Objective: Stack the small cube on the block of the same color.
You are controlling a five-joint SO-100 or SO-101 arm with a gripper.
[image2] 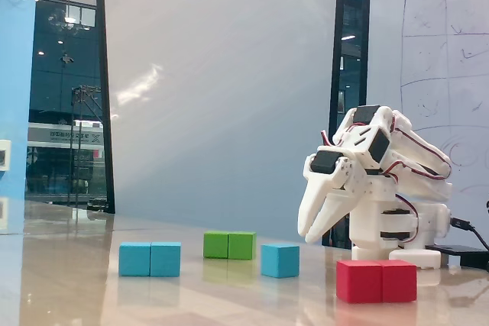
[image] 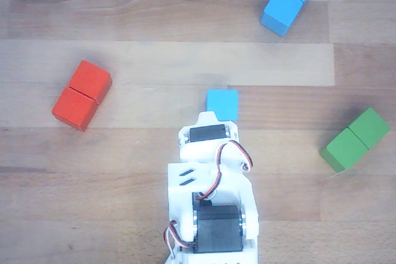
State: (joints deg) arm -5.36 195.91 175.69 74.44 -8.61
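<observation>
Four wooden pieces lay on the table (image: 154, 60), and the small cube (image: 222, 104) serves as the landmark for all of them. In the other view, looking straight down, the white arm (image: 213, 202) reached up from the bottom edge, its front end meeting the cube's lower edge. The gripper (image2: 313, 233) was hidden beneath the arm's body there. In the fixed view it hung above the table, just to the right of the small cube (image2: 280, 259) and higher than its top face, fingers pointing down and parted by a narrow gap, holding nothing.

The block (image: 288, 0) lay up and to the right of the cube in the other view, well apart from it, set on a diagonal with its seam showing across the middle. A red block (image: 81, 94) sat well off to the cube's left, roughly level with it (also diagonal). A green block (image: 355, 140) rested to the cube's right and slightly lower.

From the fixed view the order changed: the blue block (image2: 150, 259) stood to the cube's left, the green block (image2: 229, 245) behind and left of it, and the red block (image2: 377, 280) to its right, closer to the camera.
</observation>
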